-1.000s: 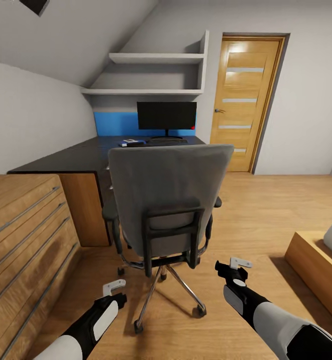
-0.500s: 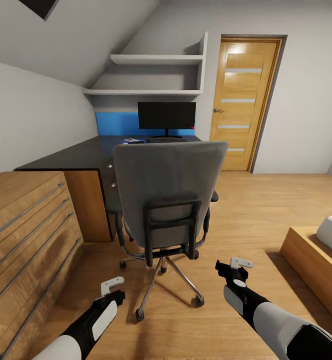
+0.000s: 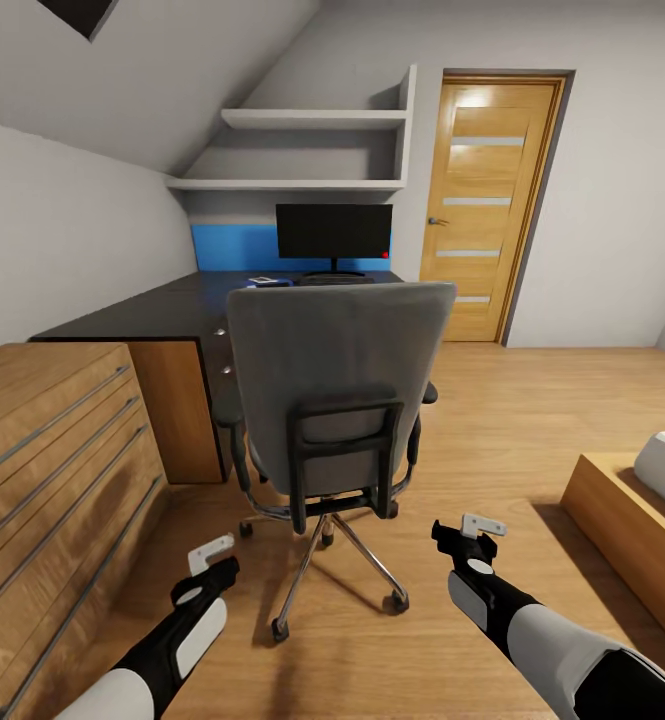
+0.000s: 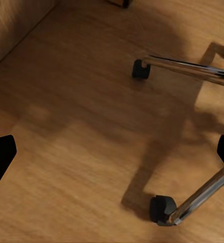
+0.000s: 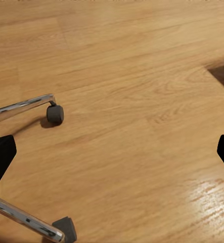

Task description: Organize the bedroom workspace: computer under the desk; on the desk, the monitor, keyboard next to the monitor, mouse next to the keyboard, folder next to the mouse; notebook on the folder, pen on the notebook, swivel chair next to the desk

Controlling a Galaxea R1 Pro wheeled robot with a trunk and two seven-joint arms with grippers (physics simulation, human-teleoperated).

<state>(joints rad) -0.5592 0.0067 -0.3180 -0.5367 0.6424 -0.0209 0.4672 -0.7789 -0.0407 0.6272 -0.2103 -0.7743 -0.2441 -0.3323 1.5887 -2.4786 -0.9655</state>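
Grippers hung low over the floor, the left gripper (image 3: 204, 560) and right gripper (image 3: 472, 530) each with fingers apart and holding nothing. Ahead of and between them stood the swivel chair (image 3: 337, 385), upright, its back toward them and its seat facing the worktop (image 3: 152, 315). Beyond it sat the monitor (image 3: 334, 232), its long axis running across. Pushing well, I judged, meant both grippers meeting the backrest evenly, so the casters rolled straight in.
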